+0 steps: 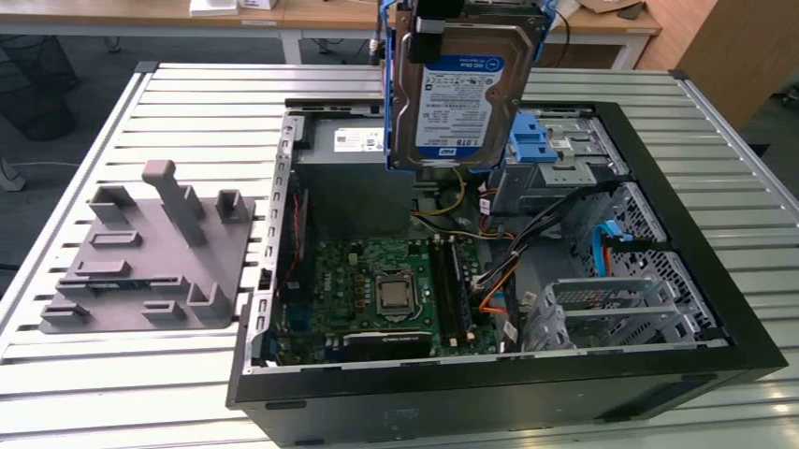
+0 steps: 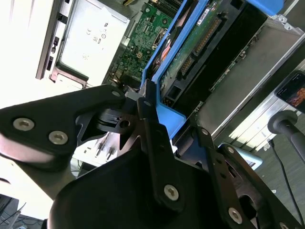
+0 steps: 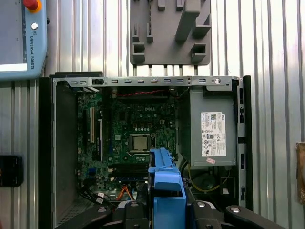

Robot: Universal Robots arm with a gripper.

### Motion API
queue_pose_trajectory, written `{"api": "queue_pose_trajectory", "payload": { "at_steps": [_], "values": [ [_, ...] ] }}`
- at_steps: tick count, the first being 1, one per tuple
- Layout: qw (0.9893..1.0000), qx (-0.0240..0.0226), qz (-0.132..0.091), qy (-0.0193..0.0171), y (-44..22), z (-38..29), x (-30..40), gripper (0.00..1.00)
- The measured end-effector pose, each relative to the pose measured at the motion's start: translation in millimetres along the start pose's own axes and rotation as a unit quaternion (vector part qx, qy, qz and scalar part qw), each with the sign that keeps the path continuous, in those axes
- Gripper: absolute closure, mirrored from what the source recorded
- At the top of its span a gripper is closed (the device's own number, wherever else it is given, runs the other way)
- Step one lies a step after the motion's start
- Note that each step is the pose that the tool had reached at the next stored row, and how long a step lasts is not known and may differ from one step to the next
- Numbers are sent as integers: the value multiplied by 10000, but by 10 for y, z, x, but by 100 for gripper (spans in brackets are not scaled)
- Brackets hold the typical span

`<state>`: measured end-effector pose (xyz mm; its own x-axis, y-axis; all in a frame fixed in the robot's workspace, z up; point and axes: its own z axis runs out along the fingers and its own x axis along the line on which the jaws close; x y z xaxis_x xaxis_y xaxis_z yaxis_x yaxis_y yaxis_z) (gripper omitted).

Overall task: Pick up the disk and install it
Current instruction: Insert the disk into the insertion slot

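Hand (image 1: 435, 21) at 12 o'clock in the exterior view, clamped on the upper edge of the disk (image 1: 465, 94). The disk hangs upright in the air with its white-and-blue label facing the camera and its blue plastic frame running down both long sides. It is held above an open black computer case (image 1: 500, 402) and is not touching it. Its lower edge is in front of the grey power-supply box (image 1: 355, 178), which sits in the case toward 11 o'clock.

In the second wrist view, a black finger (image 2: 155, 138) presses against the blue frame, and the disk's green circuit board side shows beyond it.

The case lies on its side on a worktop (image 1: 187, 103) of silver metal slats. Inside it, the green motherboard (image 1: 374, 290) lies toward 6 o'clock. A blue plastic bay (image 1: 544, 140) is just beside the disk at 1 o'clock. A perforated metal drive cage (image 1: 618, 304) stands toward 4 o'clock. Coloured cables run between the motherboard and the cage.

At 9 o'clock, on the exterior view's left, a grey moulded holder (image 1: 150, 253) with raised posts and slots rests on the worktop, apart from the case.

In the first wrist view, the blue frame juts out from the hand, over the motherboard and just beside the power-supply box. A control tablet (image 3: 21, 38) with a red button lies on the worktop beyond the case.
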<state>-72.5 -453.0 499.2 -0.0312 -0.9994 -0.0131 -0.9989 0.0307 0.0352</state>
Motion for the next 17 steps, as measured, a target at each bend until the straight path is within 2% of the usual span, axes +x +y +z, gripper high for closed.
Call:
{"api": "queue_pose_trajectory", "payload": {
  "at_steps": [7,17],
  "values": [
    [10000,0,-1,0,-1,-1,21,64],
    [10000,-6,0,3,-21,2,243,64]
  ]
}}
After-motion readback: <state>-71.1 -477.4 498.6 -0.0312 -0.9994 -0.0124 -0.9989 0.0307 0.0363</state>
